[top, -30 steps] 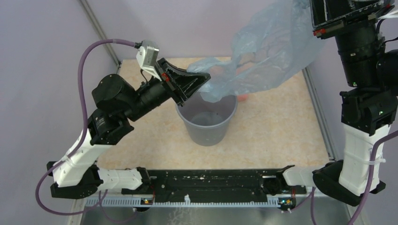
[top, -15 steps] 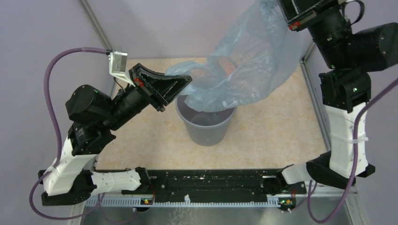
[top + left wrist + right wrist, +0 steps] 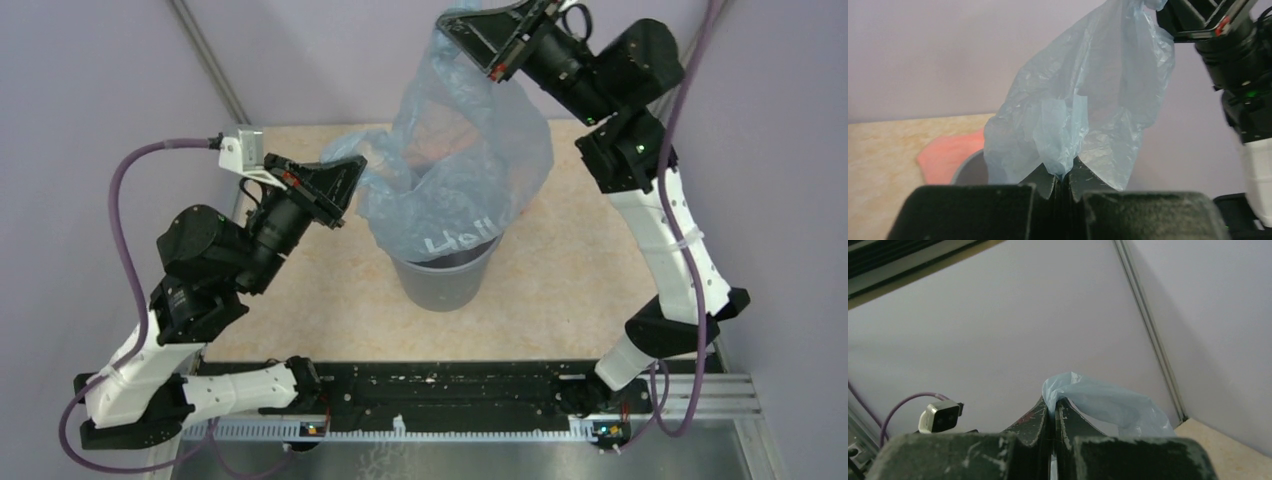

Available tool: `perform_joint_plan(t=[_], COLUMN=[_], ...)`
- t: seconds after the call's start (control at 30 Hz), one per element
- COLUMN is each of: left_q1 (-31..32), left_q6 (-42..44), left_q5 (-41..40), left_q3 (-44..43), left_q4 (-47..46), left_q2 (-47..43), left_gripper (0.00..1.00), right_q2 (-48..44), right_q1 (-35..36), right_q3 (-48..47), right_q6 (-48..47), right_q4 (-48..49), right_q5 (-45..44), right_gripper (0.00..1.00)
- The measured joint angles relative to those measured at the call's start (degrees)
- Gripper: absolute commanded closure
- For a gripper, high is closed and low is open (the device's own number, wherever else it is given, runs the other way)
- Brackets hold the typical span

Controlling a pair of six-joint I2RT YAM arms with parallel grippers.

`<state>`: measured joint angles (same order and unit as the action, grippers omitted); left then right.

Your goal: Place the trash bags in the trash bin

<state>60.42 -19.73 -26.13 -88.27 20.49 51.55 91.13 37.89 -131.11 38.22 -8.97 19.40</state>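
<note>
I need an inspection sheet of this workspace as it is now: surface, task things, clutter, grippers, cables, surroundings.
Surface: beige speckled table, no damage seen.
Job's things: trash bag hangs between both grippers, its lower end at the mouth of the upright grey trash bin.
Clutter: pink piece lies flat on the table beyond the bin.
Grippers: left gripper shut on the bag's edge; right gripper shut on its top, higher up.
Cables: purple cable loops loose at the left side; no snag seen.
Surroundings: lilac walls; metal corner profiles; black beam and toothed rail at the front edge.

Thin crinkly translucent plastic trash bag [image 3: 470, 170]; smooth plastic trash bin [image 3: 440, 287].
</note>
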Motion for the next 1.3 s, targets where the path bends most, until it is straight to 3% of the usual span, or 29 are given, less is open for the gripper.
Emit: perform_joint_plan(t=[0.1,0.43,0.6,0.87,1.07,1.3], left_q1=[0.00,0.00,0.00,0.00,0.00,0.00], left_q6=[1.99,6.03,6.60,6.60,6.58,6.38], left_q5=[-5.03,-13.29,-14.80,-14.93,-13.35,-12.20], left_q3=[3.34,9.31,9.86,12.66,13.88,13.94], left_q4=[-0.20,-0.68,-1.22,-2.08,-2.03,-2.01], left_q2=[-0.74,-4.04,-5.97,-8.09,-8.94,-10.21], left_gripper=[1.00,1.00,1.00,1.00,1.00,1.00], right_q2=[2.34,-1.16,-6.10,-14.38,-23.19,-25.86], right_q1=[1.42,1.73,1.75,1.77,-0.96,-13.94], right_q3=[0.13,7.52,9.62,12.04,26.58,43.89], right_q6=[-1.18,-5.64,-8.57,-16.92,-24.59,-23.34], right_q4=[-2.32,-5.33,-6.38,-12.24,-16.24,-13.27], right_q5=[0.00,-1.57,-1.84,-9.16,-24.26,-17.90], right_gripper=[0.98,0.32,0.14,0.08,0.05,0.01])
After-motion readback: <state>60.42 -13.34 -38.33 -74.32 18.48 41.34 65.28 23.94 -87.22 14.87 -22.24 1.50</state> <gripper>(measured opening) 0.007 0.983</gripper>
